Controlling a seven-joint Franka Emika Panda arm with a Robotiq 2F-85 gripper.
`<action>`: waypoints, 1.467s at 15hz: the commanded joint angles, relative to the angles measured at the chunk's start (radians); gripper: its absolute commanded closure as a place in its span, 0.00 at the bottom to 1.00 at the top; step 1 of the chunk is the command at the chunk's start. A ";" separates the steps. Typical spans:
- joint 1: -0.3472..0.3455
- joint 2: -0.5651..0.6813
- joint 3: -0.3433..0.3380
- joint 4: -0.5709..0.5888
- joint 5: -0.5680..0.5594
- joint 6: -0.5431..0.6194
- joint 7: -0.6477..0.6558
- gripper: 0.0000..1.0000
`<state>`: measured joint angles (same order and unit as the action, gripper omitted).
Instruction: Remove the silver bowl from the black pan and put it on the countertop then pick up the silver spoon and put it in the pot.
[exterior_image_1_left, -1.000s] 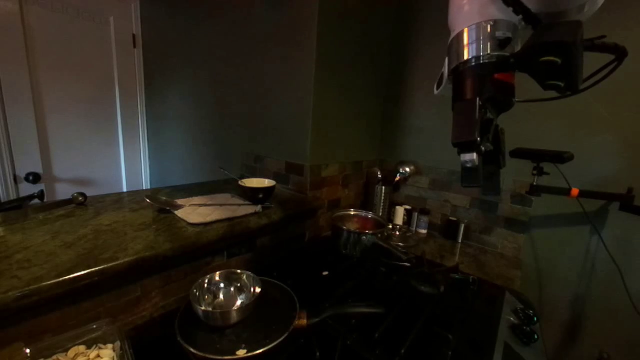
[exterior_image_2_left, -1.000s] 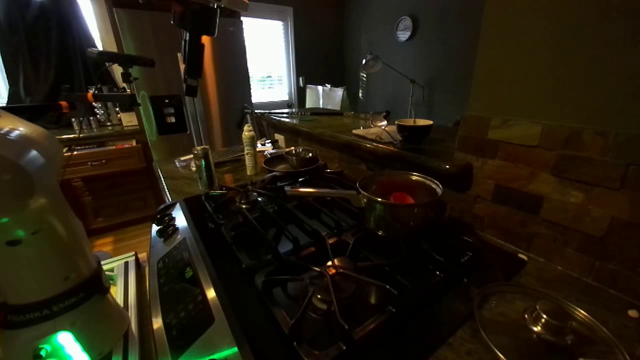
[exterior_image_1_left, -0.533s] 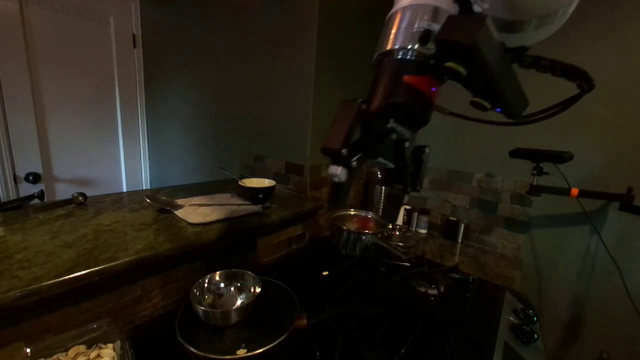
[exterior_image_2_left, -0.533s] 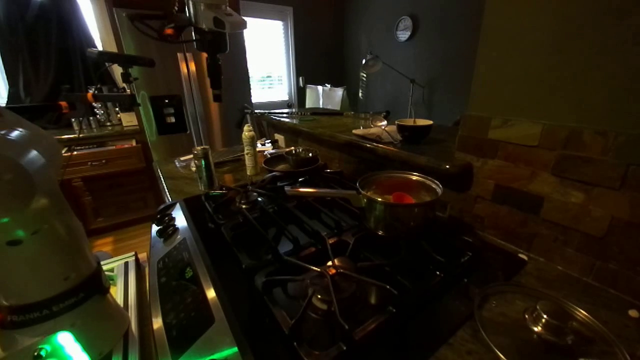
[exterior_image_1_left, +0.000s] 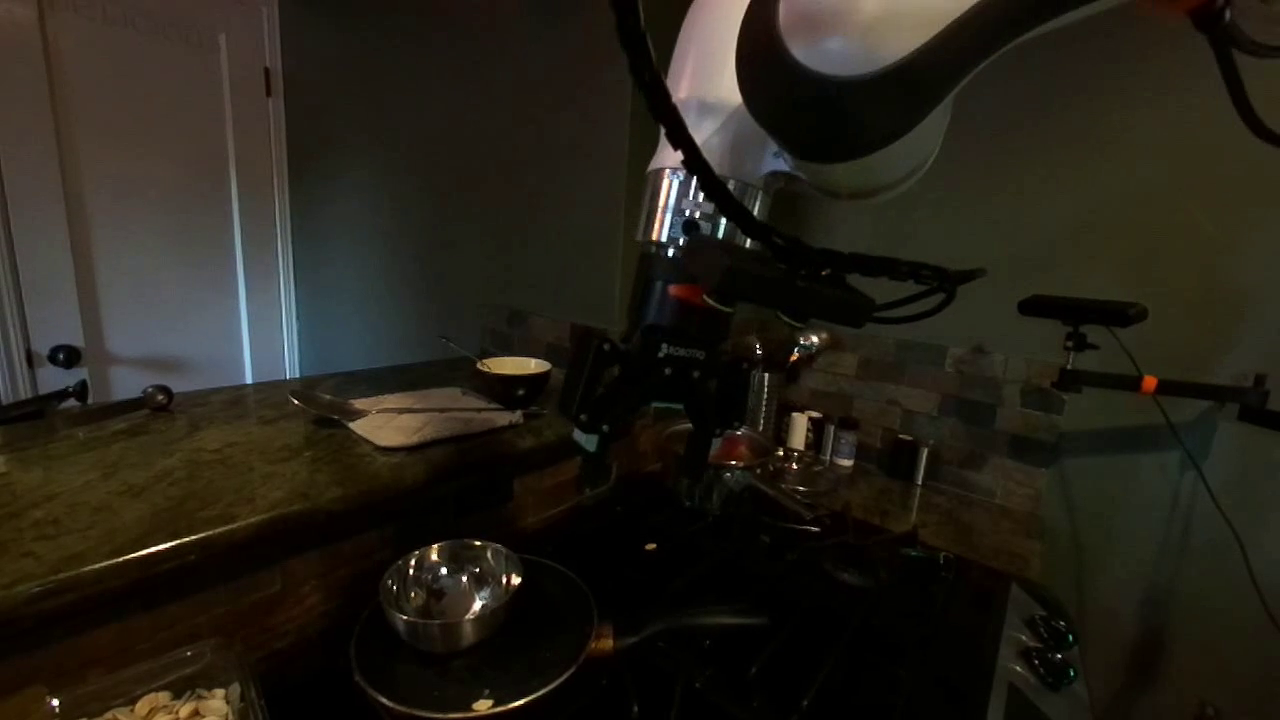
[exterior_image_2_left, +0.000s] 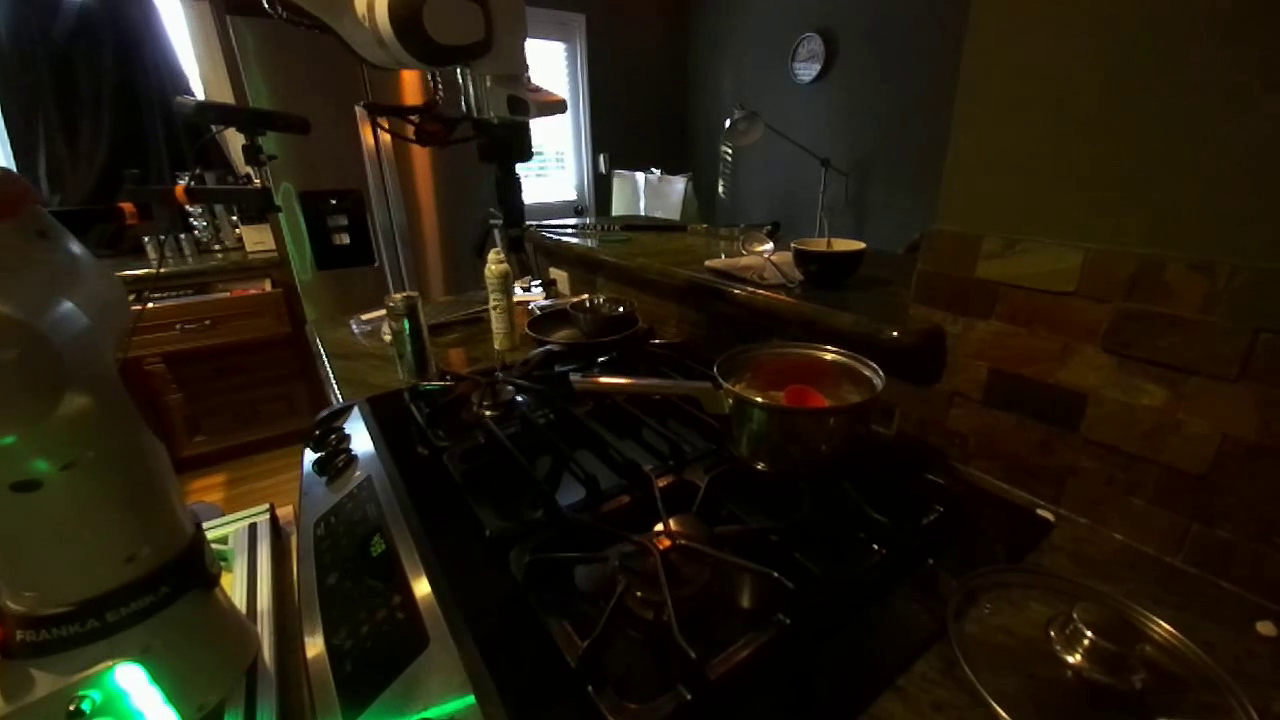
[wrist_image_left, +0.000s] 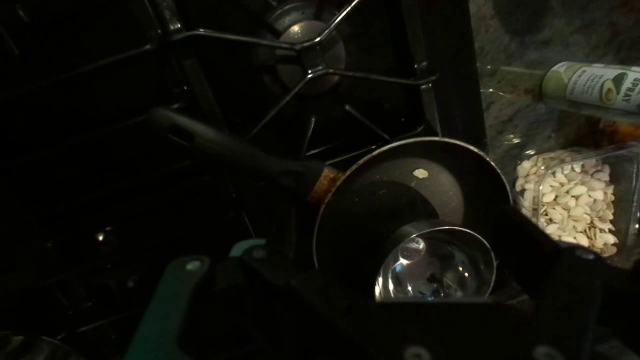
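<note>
In an exterior view, the hand (exterior_image_1_left: 646, 478) hangs spread and empty just below the centre, presumably so it can clasp the bowl (exterior_image_1_left: 450, 597), which sits in the pan (exterior_image_1_left: 545, 635) at lower left.

My remote arm (exterior_image_1_left: 705, 115) up high, wrist (exterior_image_1_left: 700, 208) nearly upright, gripper (exterior_image_1_left: 645, 480) downward with its two fingers (exterior_image_1_left: 587, 441) well apart.

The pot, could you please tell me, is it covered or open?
Open: the pot shows its inside; a glass lid lies apart.
</note>
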<state>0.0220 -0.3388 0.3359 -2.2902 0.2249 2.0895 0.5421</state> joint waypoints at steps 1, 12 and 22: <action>0.042 -0.003 -0.031 0.001 -0.014 0.000 0.011 0.00; 0.056 0.029 -0.047 0.000 -0.012 0.072 0.033 0.00; 0.088 0.272 0.019 0.034 -0.173 0.366 0.289 0.00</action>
<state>0.0910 -0.1743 0.3489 -2.2893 0.1482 2.3704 0.7270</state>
